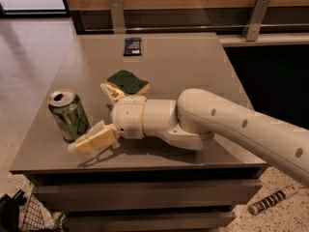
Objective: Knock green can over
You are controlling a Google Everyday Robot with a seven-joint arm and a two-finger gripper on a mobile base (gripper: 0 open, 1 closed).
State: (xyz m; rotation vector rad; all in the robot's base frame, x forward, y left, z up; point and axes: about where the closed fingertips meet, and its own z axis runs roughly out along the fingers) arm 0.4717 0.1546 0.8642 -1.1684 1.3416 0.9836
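The green can (67, 115) stands upright near the front left corner of the grey table (193, 66), its silver top with the opening facing up. My gripper (89, 118) is just right of the can, low over the table, with its fingers spread open. The lower cream finger (94, 139) lies at the can's base on its right front side, touching or nearly touching it. The upper finger (112, 92) points toward the sponge behind. Nothing is held.
A green-topped yellow sponge (127, 81) lies just behind my wrist. A dark flat packet (133, 46) lies near the table's far edge. The table's left and front edges are close to the can. A wire basket (21, 216) and a striped stick (273, 199) are on the floor.
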